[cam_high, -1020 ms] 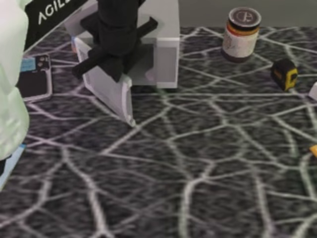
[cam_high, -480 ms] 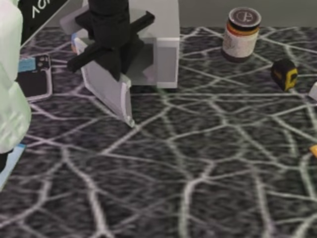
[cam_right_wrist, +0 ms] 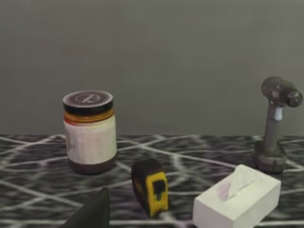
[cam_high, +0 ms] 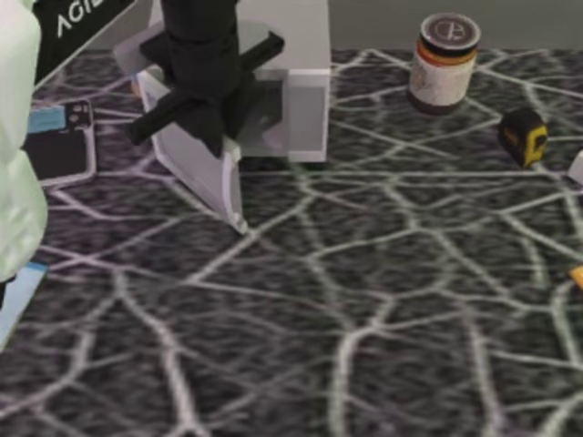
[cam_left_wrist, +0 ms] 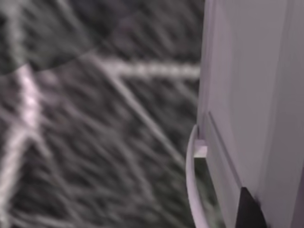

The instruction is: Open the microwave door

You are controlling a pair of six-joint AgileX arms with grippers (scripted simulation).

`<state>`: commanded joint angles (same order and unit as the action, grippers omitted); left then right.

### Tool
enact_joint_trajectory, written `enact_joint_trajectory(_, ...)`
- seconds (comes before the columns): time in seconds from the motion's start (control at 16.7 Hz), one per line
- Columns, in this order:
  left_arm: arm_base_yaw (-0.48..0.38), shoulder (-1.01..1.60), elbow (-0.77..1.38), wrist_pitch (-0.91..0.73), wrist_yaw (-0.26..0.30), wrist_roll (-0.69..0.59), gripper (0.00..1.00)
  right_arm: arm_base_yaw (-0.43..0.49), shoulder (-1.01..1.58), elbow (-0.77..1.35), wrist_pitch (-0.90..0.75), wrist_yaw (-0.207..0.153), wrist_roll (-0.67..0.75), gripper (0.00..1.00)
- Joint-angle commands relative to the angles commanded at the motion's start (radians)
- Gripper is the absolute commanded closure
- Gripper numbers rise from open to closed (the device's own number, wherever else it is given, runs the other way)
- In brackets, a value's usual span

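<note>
Top view: left gripper [cam_high: 196, 109], finger spacing not discernible, sits over the microwave door [cam_high: 196, 173], swung outward from the microwave [cam_high: 291, 55] near the table's far-left edge. Right wrist view alone shows a drill [cam_right_wrist: 275, 126] and tissue box [cam_right_wrist: 237, 197].

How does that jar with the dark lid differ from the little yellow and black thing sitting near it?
The jar is a tall round cylinder, while the tape measure is a squat, blocky case. The jar is the larger of the two. The jar has a white label with orange bands under a dark lid; the tape measure is yellow and black. Both stand on the patterned table at its right side, apart from each other and away from both grippers.
</note>
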<state>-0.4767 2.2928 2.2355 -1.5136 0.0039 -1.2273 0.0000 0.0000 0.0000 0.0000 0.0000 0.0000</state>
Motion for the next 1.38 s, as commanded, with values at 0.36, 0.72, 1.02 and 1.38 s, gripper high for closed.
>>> enact_joint_trajectory(0.36, 0.000, -0.006, -0.024, 0.018, 0.000, 0.000, 1.00, 0.000, 0.000, 0.000, 0.000, 0.000, 0.000, 0.00)
enact_joint_trajectory(0.72, 0.000, -0.006, -0.024, 0.018, 0.000, 0.000, 1.00, 0.000, 0.000, 0.000, 0.000, 0.000, 0.000, 0.00)
enact_joint_trajectory(1.02, 0.000, -0.006, -0.024, 0.018, 0.000, 0.000, 1.00, 0.000, 0.000, 0.000, 0.000, 0.000, 0.000, 0.00)
enact_joint_trajectory(1.38, 0.000, -0.006, -0.024, 0.018, 0.000, 0.000, 1.00, 0.000, 0.000, 0.000, 0.000, 0.000, 0.000, 0.00)
